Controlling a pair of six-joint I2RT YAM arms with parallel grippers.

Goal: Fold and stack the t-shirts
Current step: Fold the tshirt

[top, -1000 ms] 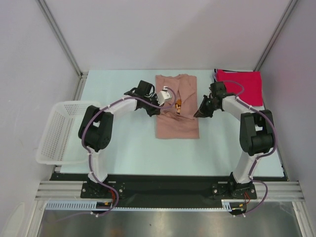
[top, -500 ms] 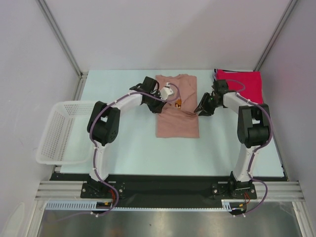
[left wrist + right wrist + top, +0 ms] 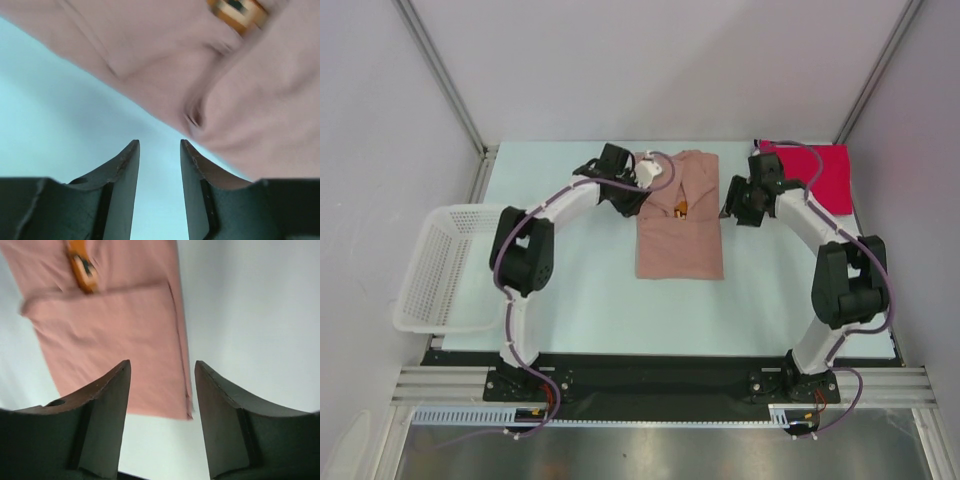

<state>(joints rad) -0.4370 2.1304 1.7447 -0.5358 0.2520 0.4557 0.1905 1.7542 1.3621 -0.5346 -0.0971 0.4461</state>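
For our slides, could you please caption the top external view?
Left gripper and right gripper, both open, flank the folded pink t-shirt; red shirt at back right.

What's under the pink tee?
The dusty-pink t-shirt lies folded flat on the pale table, which shows along its edges. No bulge is visible, but anything beneath the cloth is covered.

A white lattice basket (image 3: pixel 428 272) is seen at the left edge of a pale blue-green table (image 3: pixel 590 300), partly overhanging it. The table is enclosed by plain grey walls (image 3: pixel 650 60). These are joined at the far corners by a left post (image 3: pixel 442 75) and a right post (image 3: pixel 875 70) of metal. A black plate (image 3: pixel 660 388) and a steel sheet (image 3: pixel 650 450) are laid along the near edge.
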